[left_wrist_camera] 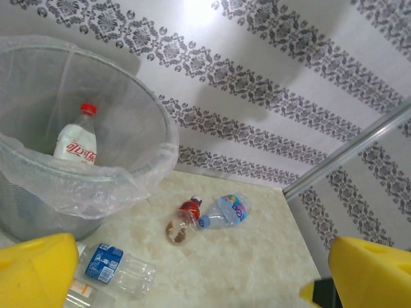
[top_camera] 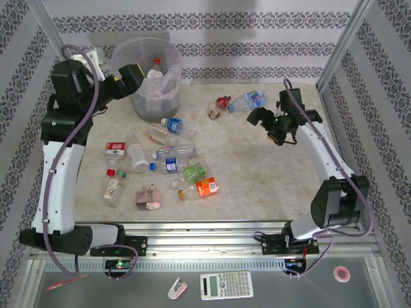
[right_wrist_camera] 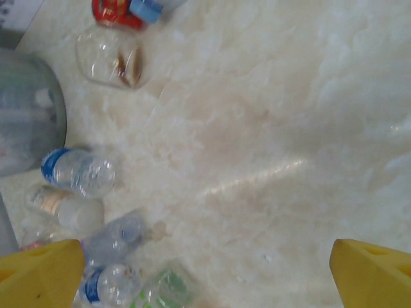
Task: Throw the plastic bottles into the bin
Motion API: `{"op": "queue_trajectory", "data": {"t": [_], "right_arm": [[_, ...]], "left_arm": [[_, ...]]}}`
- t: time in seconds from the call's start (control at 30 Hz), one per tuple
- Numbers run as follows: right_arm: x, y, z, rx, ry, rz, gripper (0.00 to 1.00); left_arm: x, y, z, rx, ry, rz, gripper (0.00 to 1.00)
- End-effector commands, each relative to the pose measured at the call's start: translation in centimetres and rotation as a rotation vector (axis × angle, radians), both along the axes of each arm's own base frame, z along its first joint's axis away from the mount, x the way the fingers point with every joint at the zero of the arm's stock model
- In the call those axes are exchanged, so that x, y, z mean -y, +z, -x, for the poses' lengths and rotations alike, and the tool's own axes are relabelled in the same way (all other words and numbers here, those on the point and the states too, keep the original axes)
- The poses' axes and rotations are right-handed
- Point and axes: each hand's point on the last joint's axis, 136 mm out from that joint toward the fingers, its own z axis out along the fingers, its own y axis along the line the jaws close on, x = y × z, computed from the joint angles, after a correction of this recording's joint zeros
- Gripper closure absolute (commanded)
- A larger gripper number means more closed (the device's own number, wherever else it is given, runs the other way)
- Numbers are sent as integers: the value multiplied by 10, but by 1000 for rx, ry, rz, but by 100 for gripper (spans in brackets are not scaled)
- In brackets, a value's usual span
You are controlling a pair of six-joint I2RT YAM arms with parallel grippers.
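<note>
The right claw (top_camera: pixel 260 119), jaws spread and empty, hung nearest the blue-labelled bottle (top_camera: pixel 252 100), which lay just beyond it, long axis roughly left-right.

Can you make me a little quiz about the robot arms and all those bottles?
1. True or false: the left gripper is holding a bottle.
2. What colour is the cap of the white-labelled bottle inside the bin? A blue, B red, C green.
3. Fill the gap: the orange-labelled bottle lies next to a bottle with a ___ label.

Key
1. False: its jaws are open with nothing between them.
2. B.
3. Green: the green-labelled bottle is its neighbour.
</note>
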Motion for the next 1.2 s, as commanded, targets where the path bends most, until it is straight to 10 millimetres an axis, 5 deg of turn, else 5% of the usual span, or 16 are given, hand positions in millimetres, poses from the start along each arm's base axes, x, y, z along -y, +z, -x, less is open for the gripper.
{"op": "queue_trajectory", "data": {"t": [0.0,0.47,0.83,1.17], "right_arm": [[13,0,-26,-5,-67,16,2],[34,-44,-122,-74,-185,-23,2],[47,-74,-178,-102,-248,-59,2],[51,-105,-214,-119,-298,-93,2]], "left_arm": [[17,25,30,139,-95,-52,0],[61,-41,75,13,-229,-175,0],[96,-77,78,-76,-287,-222,0],[101,-91,72,-125,-243,-229,0]]}}
